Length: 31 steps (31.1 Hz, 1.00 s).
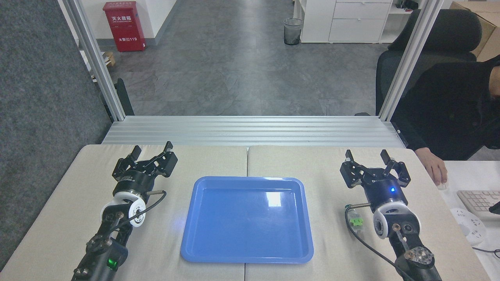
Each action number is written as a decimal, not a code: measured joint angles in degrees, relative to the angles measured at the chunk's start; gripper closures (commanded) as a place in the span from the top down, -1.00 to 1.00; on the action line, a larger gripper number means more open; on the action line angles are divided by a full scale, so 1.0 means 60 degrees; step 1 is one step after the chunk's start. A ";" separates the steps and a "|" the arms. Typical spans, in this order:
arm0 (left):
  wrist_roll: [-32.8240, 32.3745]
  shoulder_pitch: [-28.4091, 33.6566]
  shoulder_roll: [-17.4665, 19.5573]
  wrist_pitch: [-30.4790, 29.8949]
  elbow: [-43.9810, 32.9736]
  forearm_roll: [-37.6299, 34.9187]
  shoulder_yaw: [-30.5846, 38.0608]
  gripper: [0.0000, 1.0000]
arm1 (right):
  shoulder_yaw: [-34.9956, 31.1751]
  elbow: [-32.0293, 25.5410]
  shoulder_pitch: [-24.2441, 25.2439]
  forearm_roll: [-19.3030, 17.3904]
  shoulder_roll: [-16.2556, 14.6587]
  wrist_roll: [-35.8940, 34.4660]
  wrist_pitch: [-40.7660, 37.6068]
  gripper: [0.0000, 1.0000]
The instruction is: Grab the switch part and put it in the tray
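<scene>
The switch part (356, 221), a small whitish-clear block with a green middle, lies on the beige table just left of my right arm's wrist, partly behind its cable. The blue tray (247, 219) sits flat in the middle of the table with nothing in it. My right gripper (367, 157) stands open with nothing between its fingers, further back than the switch part. My left gripper (152, 149) is open too and holds nothing, left of the tray's far corner.
A person in black sits at the right with a hand (436, 169) on the table's right edge. A keyboard (478, 203) lies beyond it. An aluminium frame (250, 130) runs along the table's far edge.
</scene>
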 measured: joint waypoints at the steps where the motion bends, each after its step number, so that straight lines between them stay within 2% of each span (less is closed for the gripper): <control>1: 0.0000 0.0000 0.0000 0.0000 0.0000 0.0000 0.0000 1.00 | 0.0000 -0.0003 0.0000 0.0000 0.0001 0.0000 0.0000 0.98; 31: 0.0000 0.0000 0.0000 0.0000 0.0000 0.0000 0.0000 1.00 | 0.0000 -0.0074 0.0008 0.0004 -0.0011 0.0004 -0.0008 0.98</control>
